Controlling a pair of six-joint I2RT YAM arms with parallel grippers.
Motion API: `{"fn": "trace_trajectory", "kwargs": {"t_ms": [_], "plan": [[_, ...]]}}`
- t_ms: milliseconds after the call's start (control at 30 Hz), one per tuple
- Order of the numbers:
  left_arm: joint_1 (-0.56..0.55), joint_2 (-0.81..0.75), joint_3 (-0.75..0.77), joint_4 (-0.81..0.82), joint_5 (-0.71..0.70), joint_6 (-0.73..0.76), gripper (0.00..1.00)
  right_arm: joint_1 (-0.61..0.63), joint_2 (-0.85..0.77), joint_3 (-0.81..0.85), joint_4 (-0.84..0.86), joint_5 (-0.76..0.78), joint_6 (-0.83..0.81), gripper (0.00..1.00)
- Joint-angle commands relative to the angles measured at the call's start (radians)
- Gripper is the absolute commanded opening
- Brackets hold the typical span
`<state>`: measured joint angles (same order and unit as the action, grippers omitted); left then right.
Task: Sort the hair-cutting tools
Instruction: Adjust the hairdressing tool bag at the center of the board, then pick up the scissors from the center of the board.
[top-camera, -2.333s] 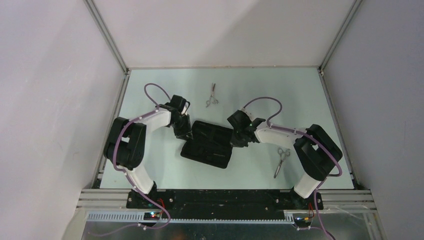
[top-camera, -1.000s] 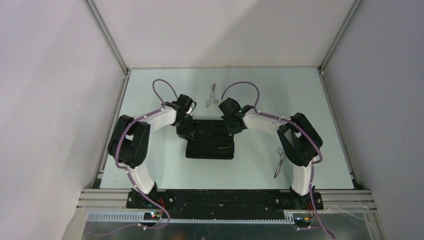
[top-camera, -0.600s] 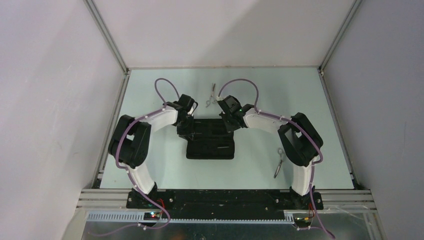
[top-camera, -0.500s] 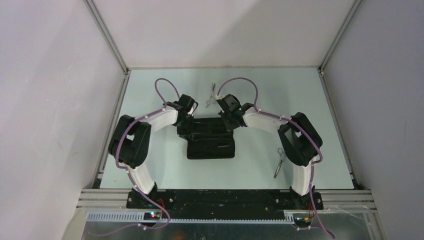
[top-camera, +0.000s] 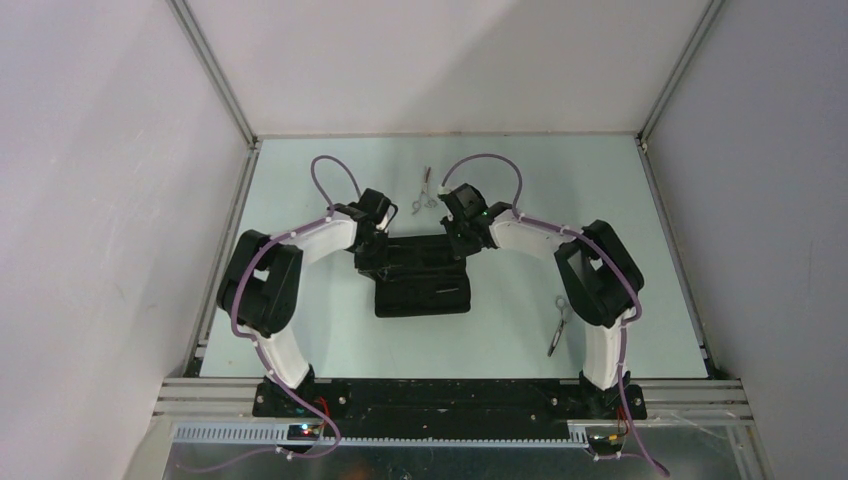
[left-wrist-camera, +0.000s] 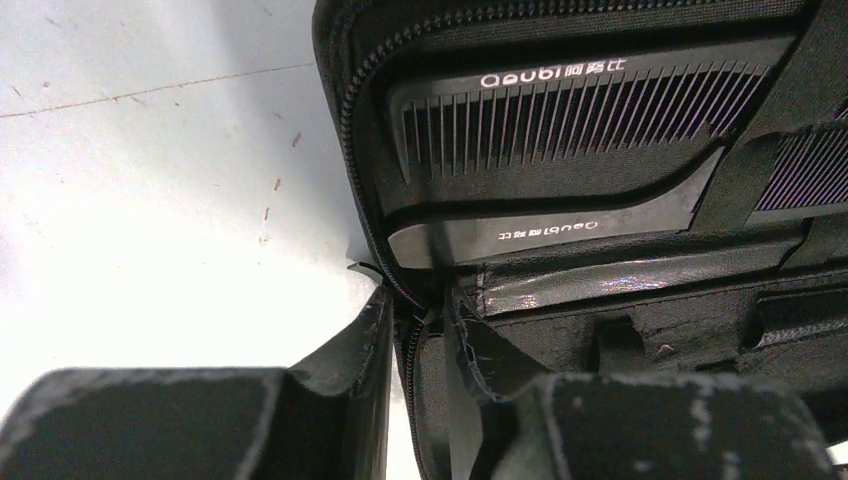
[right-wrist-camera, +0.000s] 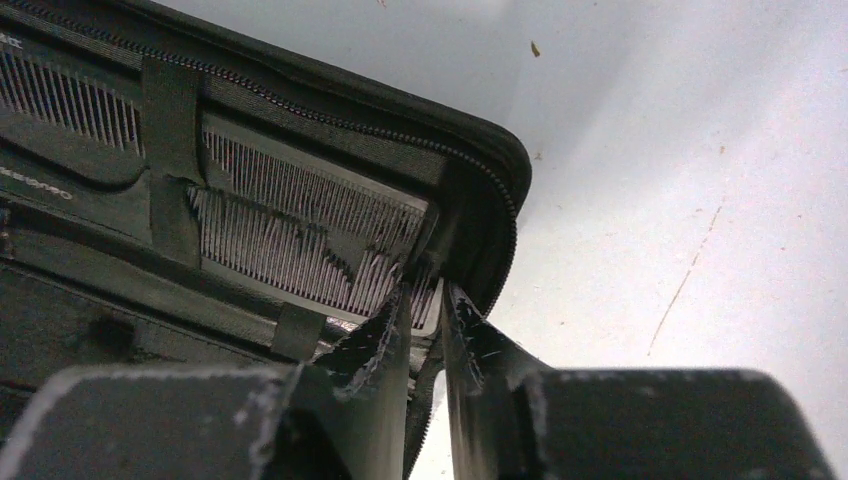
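Gripping the zippered rim of the open black case (top-camera: 424, 296), my left hand (left-wrist-camera: 415, 305) had its fingers pinched on either side of the zip along the case's left edge. My right hand (right-wrist-camera: 425, 298) had its fingertips inside the rim on the right edge, just below a rounded corner. A thin gap showed between its fingers, and I could not tell whether they pressed the fabric. Pale table (top-camera: 300, 200) lay bare outside both edges, with a wider stretch beyond the case.

White lettering on the first comb (left-wrist-camera: 580, 110) read roughly "aeubi", followed by characters I could not make out. The second comb (left-wrist-camera: 560, 232), just below, carried the same mark upside down. Both lay inside the case under a strap (left-wrist-camera: 745, 170), long axes running left to right, the first comb's teeth toward my fingers.

The far scissors (top-camera: 425, 192) lay beyond the case between my hands, long axis near-to-far. The right scissors (top-camera: 557, 326) lay well right of the case, rings farther, tips nearer.
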<state>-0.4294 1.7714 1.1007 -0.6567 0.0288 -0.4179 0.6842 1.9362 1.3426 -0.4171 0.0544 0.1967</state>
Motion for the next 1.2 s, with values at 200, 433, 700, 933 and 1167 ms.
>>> {"fn": "trace_trajectory", "kwargs": {"t_ms": [200,433,700,933,1167], "plan": [[-0.032,-0.001,-0.004,-0.03,0.031,-0.017,0.5,-0.032,-0.23,-0.002,-0.051,0.044,0.187,0.55],[-0.017,-0.096,0.029,-0.064,-0.009,-0.027,0.85,-0.124,-0.474,-0.134,-0.306,0.207,0.366,0.76],[-0.012,-0.282,0.033,-0.096,-0.091,-0.027,0.99,-0.31,-0.8,-0.372,-0.547,0.241,0.474,0.8],[-0.012,-0.499,-0.087,-0.057,-0.086,-0.067,1.0,-0.483,-0.95,-0.551,-0.525,0.134,0.513,0.74],[-0.038,-0.732,-0.265,-0.018,-0.067,-0.075,0.99,-0.553,-0.924,-0.682,-0.431,0.087,0.533,0.68]]}}
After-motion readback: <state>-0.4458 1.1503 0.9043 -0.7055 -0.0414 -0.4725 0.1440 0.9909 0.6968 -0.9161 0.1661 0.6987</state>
